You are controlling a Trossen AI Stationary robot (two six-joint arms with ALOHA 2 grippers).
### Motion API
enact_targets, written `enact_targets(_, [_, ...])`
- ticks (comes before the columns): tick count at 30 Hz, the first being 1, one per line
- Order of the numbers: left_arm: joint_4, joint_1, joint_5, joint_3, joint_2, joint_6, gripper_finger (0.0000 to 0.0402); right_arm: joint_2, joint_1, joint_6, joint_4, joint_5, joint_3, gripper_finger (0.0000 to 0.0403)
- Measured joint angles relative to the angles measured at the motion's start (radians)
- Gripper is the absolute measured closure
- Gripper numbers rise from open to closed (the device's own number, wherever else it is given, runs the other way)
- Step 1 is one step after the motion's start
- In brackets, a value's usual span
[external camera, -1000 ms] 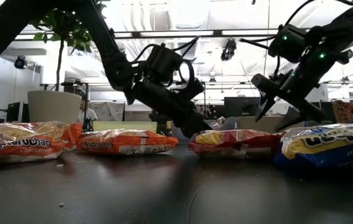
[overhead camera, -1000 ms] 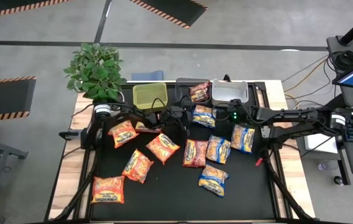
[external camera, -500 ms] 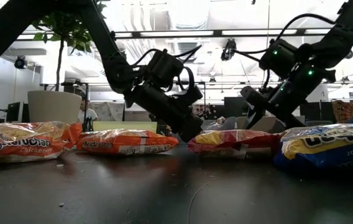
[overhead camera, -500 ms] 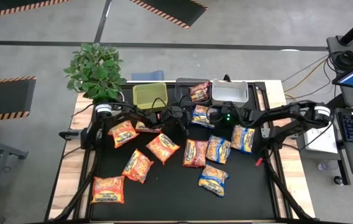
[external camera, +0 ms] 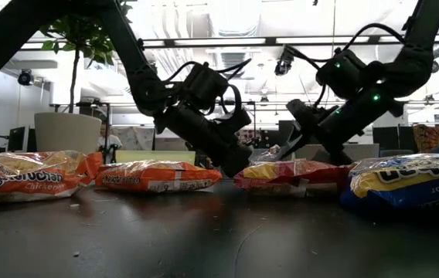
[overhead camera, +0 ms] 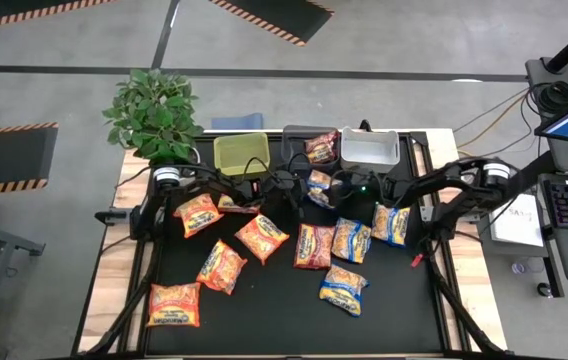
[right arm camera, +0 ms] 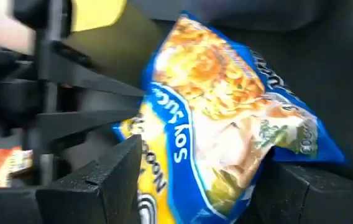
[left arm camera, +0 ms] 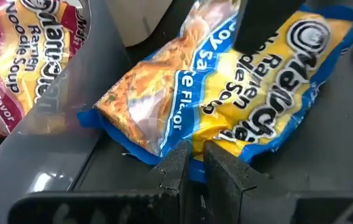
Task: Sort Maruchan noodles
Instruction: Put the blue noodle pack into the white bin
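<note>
Right end effector: its fingers stand wide apart on both sides of the blue-and-yellow packet; the packet is between them, but a firm grip is not visible, so I call it released.
Left end effector: its two fingers are almost together, clenched, with nothing between them; the tips are just at the edge of the same packet.
Blue-and-yellow packet: it lies on the black desk, near the far edge, just in front of the bins, between the two end effectors.
Bins: the green bin, the dark bin with one red packet, the grey bin.
Other packets: orange-red ones lie on the left half of the desk, blue-and-yellow ones on the right half.
</note>
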Motion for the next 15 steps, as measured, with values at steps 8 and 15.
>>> enact_targets(8, [-0.012, 0.0, 0.001, 0.0, 0.0, -0.007, 0.0365, 0.037, 0.004, -0.002, 0.085, 0.001, 0.0, 0.0212])
enact_targets(15, [-0.016, 0.0, 0.0, 0.0, 0.0, -0.018, 0.0365, 0.039, 0.004, -0.011, 0.096, 0.003, 0.001, 0.0339])
